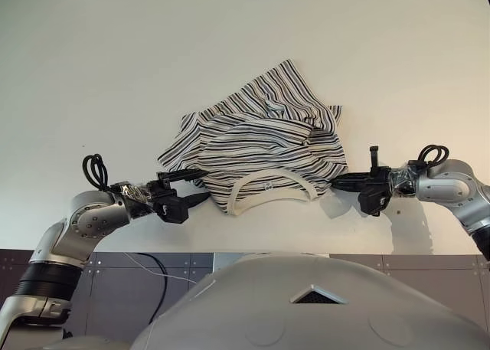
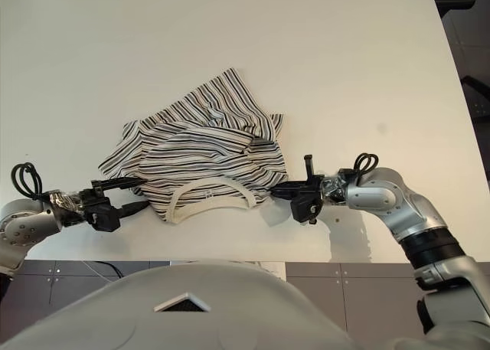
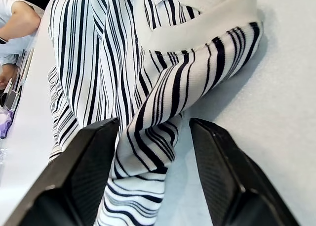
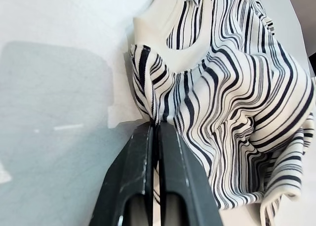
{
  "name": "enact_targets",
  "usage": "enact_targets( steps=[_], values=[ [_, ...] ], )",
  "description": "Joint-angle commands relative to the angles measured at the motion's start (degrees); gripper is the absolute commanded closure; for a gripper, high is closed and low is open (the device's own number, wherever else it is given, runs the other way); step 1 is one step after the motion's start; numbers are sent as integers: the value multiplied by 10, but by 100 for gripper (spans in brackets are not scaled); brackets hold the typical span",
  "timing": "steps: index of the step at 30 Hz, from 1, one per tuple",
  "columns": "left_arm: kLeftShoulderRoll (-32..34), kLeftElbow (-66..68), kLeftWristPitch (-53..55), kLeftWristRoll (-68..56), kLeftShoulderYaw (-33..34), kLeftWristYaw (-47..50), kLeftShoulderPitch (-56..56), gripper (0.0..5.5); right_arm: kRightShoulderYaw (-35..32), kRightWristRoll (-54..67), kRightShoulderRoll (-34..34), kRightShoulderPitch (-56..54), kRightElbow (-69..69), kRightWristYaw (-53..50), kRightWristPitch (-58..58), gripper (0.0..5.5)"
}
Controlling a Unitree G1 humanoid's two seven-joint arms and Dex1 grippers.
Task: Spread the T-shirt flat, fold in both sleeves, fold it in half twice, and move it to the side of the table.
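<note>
The striped T-shirt (image 1: 260, 147) lies crumpled near the front edge of the white desk (image 1: 115, 59), collar (image 1: 268, 183) toward the robot, body running away from it (far end bunched). The left tool (image 1: 205, 184) is spread around one shoulder; the right tool (image 1: 337, 183) pinches the other

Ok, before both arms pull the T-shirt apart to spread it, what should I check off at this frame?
1. Right gripper clamped on the T-shirt: ok, shut on a fold at its edge beside the collar.
2. Left gripper clamped too: not ok, its fingers are open with fabric lying between them.
3. Grippers on opposite sides of the collar: ok.
4. Shirt flat on the table: not ok, bunched and creased.
5. Sleeves located: cannot tell, lost in the folds.
</note>
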Motion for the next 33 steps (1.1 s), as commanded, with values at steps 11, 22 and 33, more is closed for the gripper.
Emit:
enact_targets(
  steps=[11, 22, 33],
  values=[
    [9, 82, -31, 55, -47, 19, -47, 456, 7, -20, 11, -14, 22, 12, 10, 540],
    [-7, 57, 11, -93, -35, -7, -65, 537, -31, 93, 11, -27, -11, 30, 68, 540],
    [-48, -65, 348, -338, 40, -28, -288, 537, -159, 410, 22, -224, -119, 96, 466, 540]
  ],
)
